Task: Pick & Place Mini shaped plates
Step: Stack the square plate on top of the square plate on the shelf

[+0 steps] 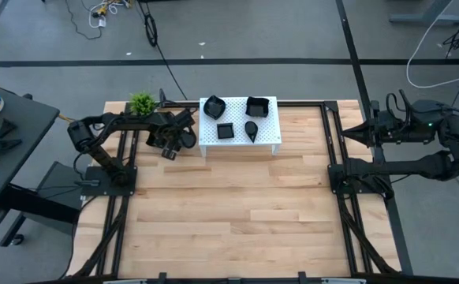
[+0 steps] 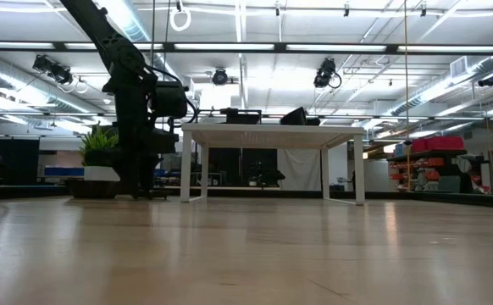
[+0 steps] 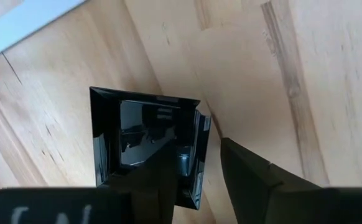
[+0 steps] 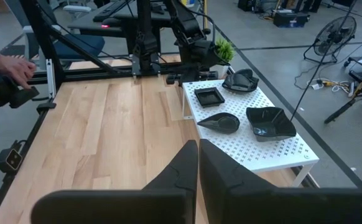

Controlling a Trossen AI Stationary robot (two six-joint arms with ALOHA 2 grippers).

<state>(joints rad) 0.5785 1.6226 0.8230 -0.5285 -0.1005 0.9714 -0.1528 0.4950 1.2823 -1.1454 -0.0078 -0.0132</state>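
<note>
My left gripper (image 3: 196,171) had its jaws straddling one rim of a square plate (image 3: 140,140) on the table, not yet clenched; the dish lay at nine o'clock from the stand (image 1: 273,126). My right gripper (image 4: 198,163) sat clenched, well apart.

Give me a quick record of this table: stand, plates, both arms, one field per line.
stand: white perforated stand at the table's far edge
plates on stand: four black plates
plate on table: square black plate, left of the stand
left gripper: fingers straddling that plate's rim, not fully closed
right gripper: shut, empty, parked at the right side
plant: far left corner
</note>
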